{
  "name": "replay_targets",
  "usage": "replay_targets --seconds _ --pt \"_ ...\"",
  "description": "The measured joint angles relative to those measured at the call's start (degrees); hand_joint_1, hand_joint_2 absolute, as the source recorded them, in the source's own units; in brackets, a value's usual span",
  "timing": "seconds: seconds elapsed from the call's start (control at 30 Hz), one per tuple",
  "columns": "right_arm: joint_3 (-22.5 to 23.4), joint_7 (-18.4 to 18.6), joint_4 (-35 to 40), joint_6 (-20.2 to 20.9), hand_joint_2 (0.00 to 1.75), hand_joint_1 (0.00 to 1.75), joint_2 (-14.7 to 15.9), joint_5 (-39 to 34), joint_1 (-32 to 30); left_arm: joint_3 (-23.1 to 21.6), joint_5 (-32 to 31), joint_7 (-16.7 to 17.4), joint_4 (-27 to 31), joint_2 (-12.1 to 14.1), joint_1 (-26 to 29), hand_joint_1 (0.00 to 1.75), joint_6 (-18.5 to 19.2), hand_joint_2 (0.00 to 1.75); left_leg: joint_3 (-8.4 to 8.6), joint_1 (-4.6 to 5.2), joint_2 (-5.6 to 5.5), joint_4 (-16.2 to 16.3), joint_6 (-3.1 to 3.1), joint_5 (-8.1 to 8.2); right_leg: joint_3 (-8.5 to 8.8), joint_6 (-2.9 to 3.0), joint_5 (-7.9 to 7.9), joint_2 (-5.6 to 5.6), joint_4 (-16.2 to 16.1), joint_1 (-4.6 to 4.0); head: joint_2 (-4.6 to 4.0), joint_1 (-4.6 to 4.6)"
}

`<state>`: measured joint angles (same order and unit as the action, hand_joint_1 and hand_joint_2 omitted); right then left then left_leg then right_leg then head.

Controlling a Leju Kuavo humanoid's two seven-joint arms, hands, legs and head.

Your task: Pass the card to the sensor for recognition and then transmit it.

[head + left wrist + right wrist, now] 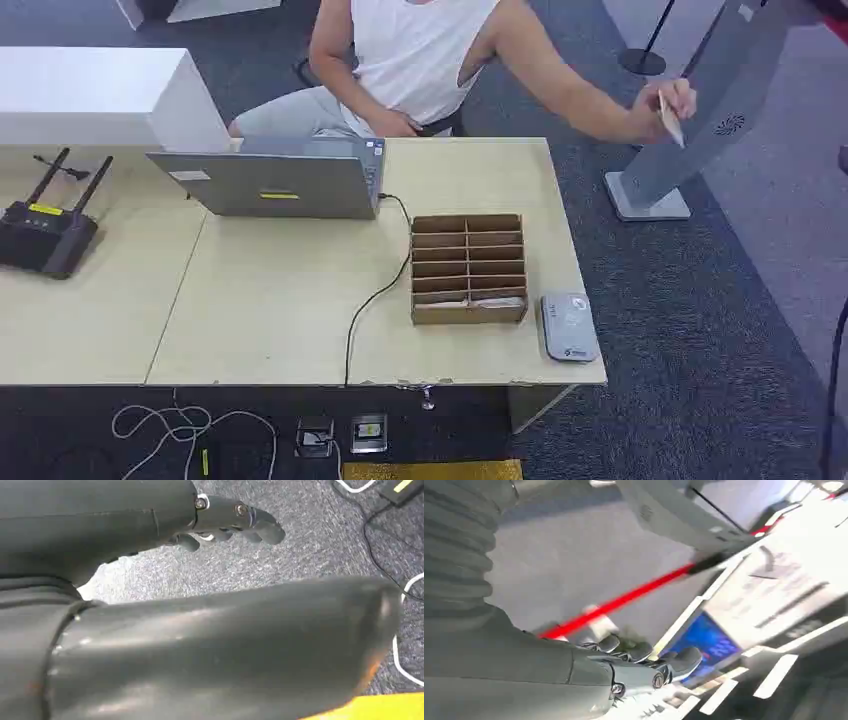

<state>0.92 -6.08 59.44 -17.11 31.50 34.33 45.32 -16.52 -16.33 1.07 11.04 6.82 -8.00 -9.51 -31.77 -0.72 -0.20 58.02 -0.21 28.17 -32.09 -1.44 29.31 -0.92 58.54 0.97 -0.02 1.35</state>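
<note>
A person seated behind the table holds a pale card (670,118) up in one hand, out past the table's far right corner. The grey card sensor (569,325) lies flat near the table's front right corner. Beside it stands a wooden slotted card box (468,268) with white cards in its front rows. My left hand (230,525) hangs over grey carpet, fingers loosely bent and holding nothing. In the blurred right wrist view, my right hand (644,662) has its fingers spread with nothing between them.
A grey laptop (270,180) sits at the table's back, its black cable running off the front edge. A black router (45,225) is at the left, with a white box (100,95) behind it. A grey kiosk stand (700,100) rises right of the table. Cables and sockets lie on the floor.
</note>
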Motion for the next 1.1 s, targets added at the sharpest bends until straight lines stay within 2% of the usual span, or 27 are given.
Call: replay_targets --seconds 0.1,0.23,0.5,0.73,1.03,1.07,1.1 --pt "-4.21 -0.44 6.03 -0.15 1.75 0.00 -1.12 5.54 -0.21 0.00 -0.17 0.00 0.00 0.04 -0.20 0.00 0.39 0.00 0.00 -0.02 0.00 0.00 0.00 0.00 0.00 0.01 0.01 0.01 0.01 -0.02 0.00 0.00" --pt "-9.76 -2.77 12.48 -1.97 1.75 0.00 -3.10 13.84 -0.31 0.00 0.02 0.00 0.00 0.24 -0.36 0.00 0.44 0.00 -0.01 -0.07 0.00 0.00 -0.01 0.00 0.01 0.03 0.02 0.01 0.01 -0.07 0.00 0.02" --pt "-17.51 -4.33 18.17 -2.19 1.75 0.00 -7.37 16.95 -0.55 0.00 0.48 -0.11 0.00 0.46 -0.24 0.00 0.24 0.00 -0.01 -0.07 -0.03 0.00 -0.01 0.00 0.00 0.05 0.03 -0.02 0.00 -0.07 0.00 0.02" --pt "-20.40 -4.70 18.28 -1.40 1.75 0.00 -9.38 17.67 -1.57 0.00 0.50 -0.42 0.00 0.48 0.05 0.00 0.11 0.00 -0.03 -0.07 -0.03 0.00 -0.01 0.00 -0.04 0.05 0.04 -0.02 -0.01 -0.07 0.00 0.00" --pt "-21.84 -4.76 17.45 -0.30 1.75 0.02 -10.06 17.65 -2.31 0.00 0.50 -0.50 0.00 0.48 0.11 0.00 0.15 0.00 -0.04 -0.07 -0.02 0.00 -0.01 0.00 -0.08 0.05 0.04 0.00 -0.01 -0.07 0.00 0.00" --pt "-21.84 -4.74 17.36 -0.04 1.75 0.45 -10.12 17.54 -2.42 0.00 0.50 -0.50 0.00 0.48 0.11 0.00 0.15 0.00 -0.04 -0.07 -0.02 0.00 -0.01 0.00 -0.08 0.05 0.04 -0.01 -0.01 -0.07 0.00 0.02" --pt "-21.84 -4.68 17.34 0.24 1.75 1.68 -10.19 17.32 -2.58 0.00 0.50 -0.50 0.00 0.48 0.14 0.00 0.17 0.00 -0.04 -0.07 -0.02 0.00 -0.01 0.00 -0.08 0.05 0.04 -0.01 -0.01 -0.07 0.00 0.00"
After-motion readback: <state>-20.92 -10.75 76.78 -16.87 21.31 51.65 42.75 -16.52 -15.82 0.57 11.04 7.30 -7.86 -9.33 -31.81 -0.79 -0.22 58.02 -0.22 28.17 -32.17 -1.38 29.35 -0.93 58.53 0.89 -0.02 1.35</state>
